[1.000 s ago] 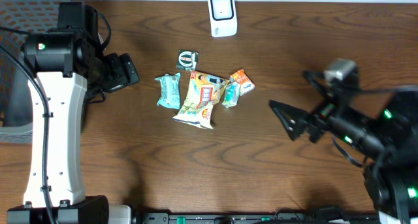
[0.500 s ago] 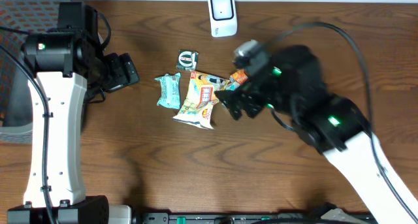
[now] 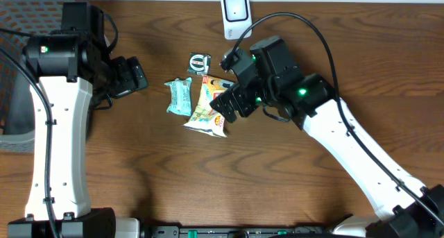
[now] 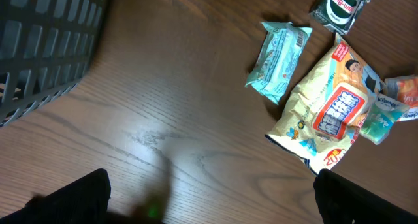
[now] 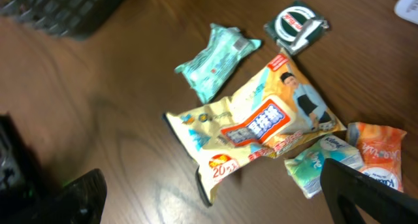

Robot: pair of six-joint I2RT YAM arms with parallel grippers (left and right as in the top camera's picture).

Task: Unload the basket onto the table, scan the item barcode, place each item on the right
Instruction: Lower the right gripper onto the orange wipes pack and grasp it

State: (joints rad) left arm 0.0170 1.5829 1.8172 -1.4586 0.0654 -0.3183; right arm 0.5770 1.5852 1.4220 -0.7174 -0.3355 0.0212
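Note:
A pile of items lies at the table's centre: a yellow snack bag, a teal pack and a dark green round-label packet. An orange packet and a light blue tissue pack lie beside the bag. The white scanner stands at the far edge. My right gripper hangs open high over the snack bag, holding nothing. My left gripper is open over bare wood to the left of the pile.
A dark grey mesh basket stands at the table's left edge, behind the left arm. The right arm's cable loops above the pile toward the scanner.
My right arm has swung from the table's right side leftward and now sits over the pile of items. The left arm and the items have not moved.

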